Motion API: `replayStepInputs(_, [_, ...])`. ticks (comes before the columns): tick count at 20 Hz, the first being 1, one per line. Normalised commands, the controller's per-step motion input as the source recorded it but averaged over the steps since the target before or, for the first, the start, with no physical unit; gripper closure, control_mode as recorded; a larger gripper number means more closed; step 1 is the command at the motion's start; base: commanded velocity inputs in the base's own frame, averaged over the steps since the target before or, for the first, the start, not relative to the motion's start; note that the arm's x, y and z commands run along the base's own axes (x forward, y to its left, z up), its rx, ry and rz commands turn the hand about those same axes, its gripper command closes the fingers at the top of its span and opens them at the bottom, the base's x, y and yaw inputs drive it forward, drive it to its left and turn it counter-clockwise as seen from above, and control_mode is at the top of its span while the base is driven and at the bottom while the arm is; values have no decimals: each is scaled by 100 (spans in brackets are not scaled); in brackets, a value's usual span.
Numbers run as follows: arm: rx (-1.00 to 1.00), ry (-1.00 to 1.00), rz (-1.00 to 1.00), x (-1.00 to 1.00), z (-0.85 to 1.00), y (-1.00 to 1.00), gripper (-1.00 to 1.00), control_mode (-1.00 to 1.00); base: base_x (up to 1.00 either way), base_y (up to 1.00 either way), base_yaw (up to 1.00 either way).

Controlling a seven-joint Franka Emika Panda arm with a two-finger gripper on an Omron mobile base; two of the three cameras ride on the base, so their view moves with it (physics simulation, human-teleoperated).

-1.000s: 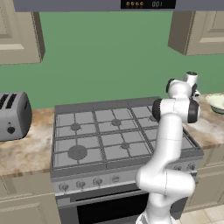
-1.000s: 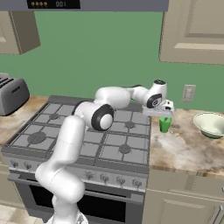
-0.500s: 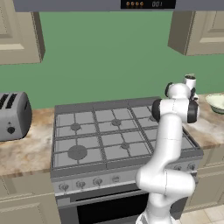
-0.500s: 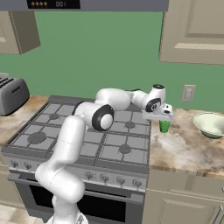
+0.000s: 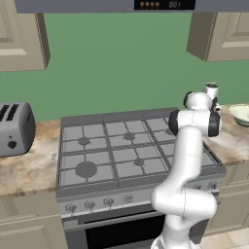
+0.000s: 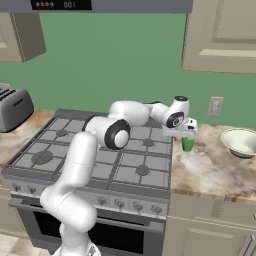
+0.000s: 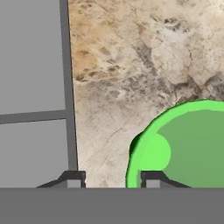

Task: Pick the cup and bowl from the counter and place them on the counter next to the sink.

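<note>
The cup (image 6: 187, 144) is small, bright green and upright, standing on the marbled beige and brown counter (image 6: 210, 172) just right of the stove (image 6: 95, 155). From the hand camera its open mouth (image 7: 183, 144) appears as a glossy green ring with a darker green inside. The gripper (image 6: 186, 134) hangs directly over it, fingers pointing down; the two dark fingertips (image 7: 73, 179) stand apart, one over the bare counter beside the stove's edge and the other over the cup's rim, not clamped on anything. Farther right on the same counter sits the wide, shallow, pale cream-green bowl (image 6: 241, 142), well apart from the cup. A toaster (image 5: 14, 129) stands left of the stove.
</note>
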Motion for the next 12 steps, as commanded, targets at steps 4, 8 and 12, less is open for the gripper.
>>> replayStepInputs(4, [0,0,0,0,0,0,100,-100,0,0,0])
replayStepInputs(8, [0,0,0,-1,0,0,100,-100,0,0,0])
replayStepInputs(12, [0,0,0,-6,4,0,100,-100,0,0,0])
